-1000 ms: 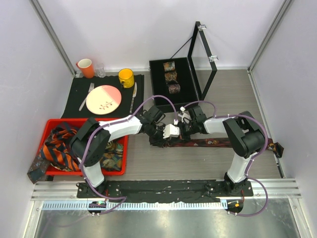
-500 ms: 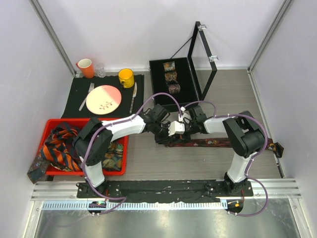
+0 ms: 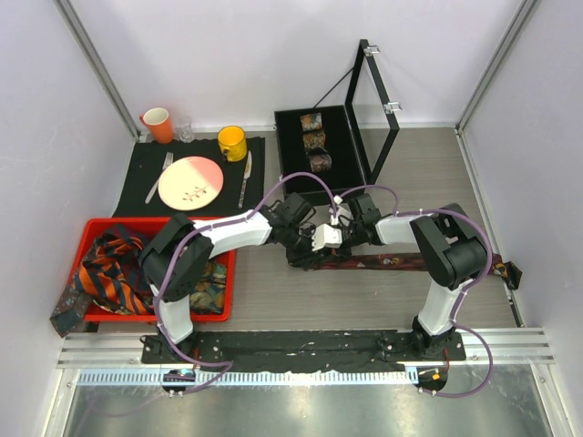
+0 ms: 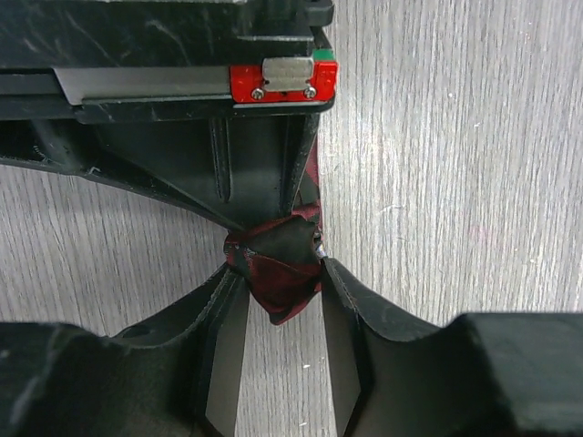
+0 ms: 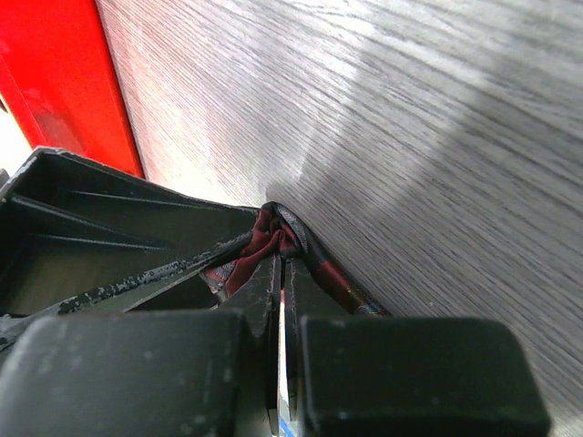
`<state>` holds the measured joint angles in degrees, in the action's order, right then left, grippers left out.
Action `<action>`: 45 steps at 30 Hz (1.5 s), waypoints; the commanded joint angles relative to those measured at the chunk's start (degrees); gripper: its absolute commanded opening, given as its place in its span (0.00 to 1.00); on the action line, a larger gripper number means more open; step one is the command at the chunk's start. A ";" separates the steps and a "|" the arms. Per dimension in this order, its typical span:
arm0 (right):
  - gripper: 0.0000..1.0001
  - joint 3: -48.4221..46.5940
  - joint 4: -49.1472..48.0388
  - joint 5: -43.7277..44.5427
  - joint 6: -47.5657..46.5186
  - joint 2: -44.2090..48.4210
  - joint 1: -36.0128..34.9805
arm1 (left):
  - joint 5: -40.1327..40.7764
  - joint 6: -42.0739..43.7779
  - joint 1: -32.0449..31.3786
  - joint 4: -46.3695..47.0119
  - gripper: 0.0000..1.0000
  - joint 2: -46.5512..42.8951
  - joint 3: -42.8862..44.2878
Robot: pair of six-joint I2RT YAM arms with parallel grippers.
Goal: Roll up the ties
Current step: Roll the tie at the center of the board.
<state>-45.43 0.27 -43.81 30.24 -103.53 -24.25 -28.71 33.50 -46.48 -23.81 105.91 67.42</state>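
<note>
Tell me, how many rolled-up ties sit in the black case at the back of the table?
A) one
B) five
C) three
C: the top view shows three rolled ties lined up in a row inside the black case.

Bright, even light from above; shadows soft.
Overhead view sharp; the left wrist view shows the tie [image 4: 273, 278] crisp; in the right wrist view pale glare crosses the table [image 5: 392, 82], its grain smeared, perhaps by motion.
</note>
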 commanded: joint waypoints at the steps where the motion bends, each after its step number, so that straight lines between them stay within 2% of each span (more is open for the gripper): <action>1: 0.01 1.22 0.17 5.93 -1.50 -1.06 0.43 | 0.49 0.96 -0.37 2.55 0.43 -0.52 -1.14; 7: 0.01 1.40 0.26 5.06 -1.33 0.07 0.70 | 0.32 1.57 2.62 1.58 0.61 -5.88 -5.00; 10: 0.01 1.83 -0.01 4.44 -0.71 0.52 0.78 | -0.03 1.66 2.71 2.19 0.66 -6.50 -6.24; 14: 0.01 2.71 -2.12 3.91 -0.09 0.87 0.61 | -1.26 -3.16 2.71 5.08 0.68 -5.54 -6.33; 17: 0.01 2.71 -2.29 3.91 -0.18 1.13 0.78 | -1.26 -5.28 2.62 7.99 0.65 -5.36 -6.33; 20: 0.01 2.80 -2.38 3.91 -0.18 1.13 0.70 | -2.22 -5.81 2.71 9.49 0.56 -5.88 -6.25; 29: 0.01 2.89 -2.73 3.65 -0.18 0.69 0.70 | -3.81 -6.07 1.39 11.16 0.40 -5.01 -4.67; 37: 0.01 2.89 -2.82 3.73 -0.27 0.60 0.70 | -3.29 -4.58 -0.37 11.69 0.41 -2.55 -2.99; 45: 0.01 3.24 -3.70 2.77 0.87 1.04 0.78 | 2.77 -1.42 -0.81 7.47 0.40 0.09 -3.35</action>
<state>-43.44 -3.36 -44.53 31.75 -103.11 -23.77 -28.49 29.61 -46.52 -15.68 104.03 62.87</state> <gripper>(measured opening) 0.020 0.408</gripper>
